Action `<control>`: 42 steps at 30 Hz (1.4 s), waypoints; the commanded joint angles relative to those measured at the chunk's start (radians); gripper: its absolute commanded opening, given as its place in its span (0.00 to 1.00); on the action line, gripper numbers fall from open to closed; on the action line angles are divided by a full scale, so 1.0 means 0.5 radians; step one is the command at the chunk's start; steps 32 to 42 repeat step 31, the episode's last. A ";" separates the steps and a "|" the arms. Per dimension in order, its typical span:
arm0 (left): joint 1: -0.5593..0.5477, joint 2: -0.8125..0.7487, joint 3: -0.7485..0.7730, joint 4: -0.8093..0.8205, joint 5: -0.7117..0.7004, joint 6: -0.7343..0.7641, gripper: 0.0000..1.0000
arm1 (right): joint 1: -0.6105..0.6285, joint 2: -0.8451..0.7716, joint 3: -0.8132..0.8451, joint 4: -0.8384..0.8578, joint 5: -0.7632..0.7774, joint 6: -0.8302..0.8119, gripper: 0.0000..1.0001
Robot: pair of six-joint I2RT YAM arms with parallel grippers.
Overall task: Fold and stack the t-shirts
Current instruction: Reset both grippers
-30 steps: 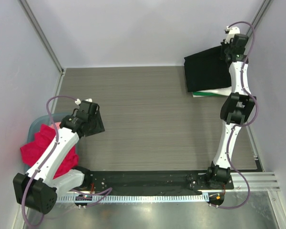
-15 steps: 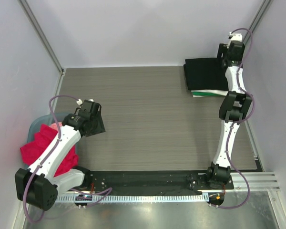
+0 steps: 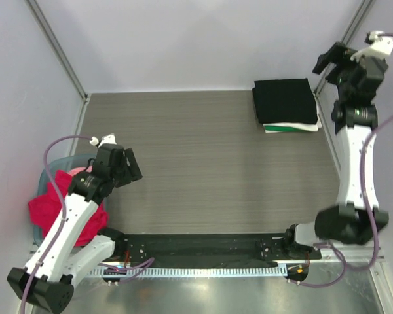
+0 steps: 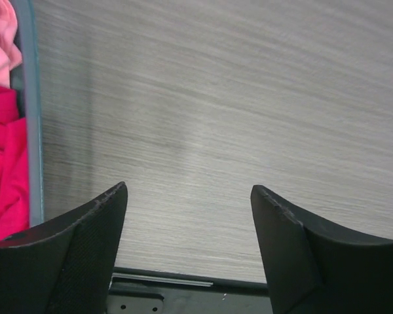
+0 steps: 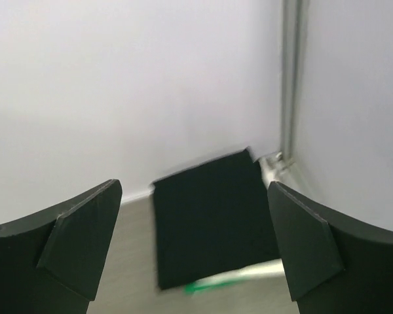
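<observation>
A folded black t-shirt (image 3: pixel 285 99) lies on top of folded white and green t-shirts (image 3: pixel 291 127) at the table's far right corner. My right gripper (image 3: pixel 327 60) hangs open above and to the right of that stack, holding nothing; in the right wrist view the black t-shirt (image 5: pixel 209 216) shows between its open fingers, with a green edge (image 5: pixel 209 283) under it. A red t-shirt (image 3: pixel 46 206) and a pink t-shirt (image 3: pixel 78 171) lie bunched in the tub at the left. My left gripper (image 3: pixel 128 167) stands open and empty over bare table, just right of the tub.
The pale blue tub (image 3: pixel 42 178) sits at the table's left edge; its rim (image 4: pixel 33 98) shows in the left wrist view beside the red cloth (image 4: pixel 3 170). Grey walls and a metal corner post (image 5: pixel 289 78) close in the far right corner.
The right gripper opened, let go of the black t-shirt and rose away to the right; the shirt now lies flat on the stack. The left gripper opened wider and shifted slightly left.
</observation>
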 commanded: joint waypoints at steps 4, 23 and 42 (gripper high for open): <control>-0.009 -0.193 -0.025 0.072 -0.064 -0.019 0.86 | 0.008 -0.831 -0.985 -0.134 -0.285 0.511 1.00; -0.012 -0.221 -0.016 0.051 -0.101 -0.037 0.87 | 1.008 -1.342 -1.882 -0.579 -0.481 1.202 1.00; -0.012 -0.211 -0.007 0.017 -0.153 -0.052 0.87 | 1.109 -1.542 -1.956 -0.702 -0.264 1.233 1.00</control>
